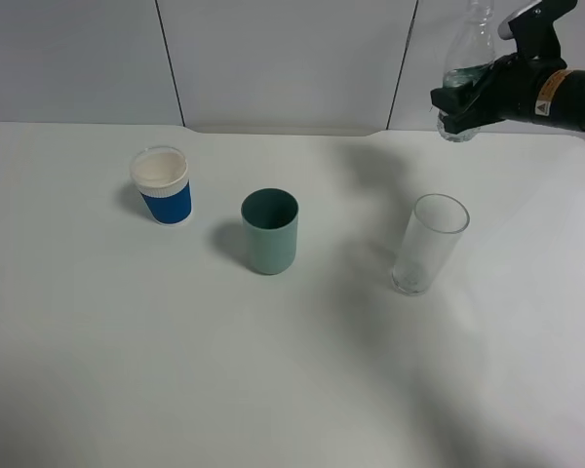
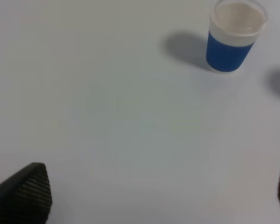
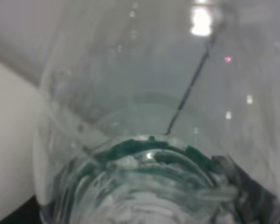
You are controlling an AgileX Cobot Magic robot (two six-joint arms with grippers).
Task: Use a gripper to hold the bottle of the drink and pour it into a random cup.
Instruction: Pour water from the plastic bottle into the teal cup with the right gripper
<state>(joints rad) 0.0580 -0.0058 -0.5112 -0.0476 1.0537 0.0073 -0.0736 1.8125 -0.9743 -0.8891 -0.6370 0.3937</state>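
Note:
High at the back right, my right gripper (image 1: 468,97) is shut on the bottle of the drink (image 1: 468,54), a clear plastic bottle with green-tinted liquid inside, held upright well above the table. Up close in the right wrist view the bottle (image 3: 144,140) fills the picture and hides the fingers. The teal-green cup (image 1: 270,231) stands upright near the table's middle, to the left of and nearer than the bottle. My left gripper (image 2: 163,196) is open over bare table, its fingertips (image 2: 28,191) wide apart; it does not show in the exterior high view.
A white cup with a blue sleeve (image 1: 163,184) (image 2: 233,37) stands left of the teal cup. A tall clear glass (image 1: 429,244) stands right of it, below the raised bottle. The white table (image 1: 273,390) ends at a pale back wall.

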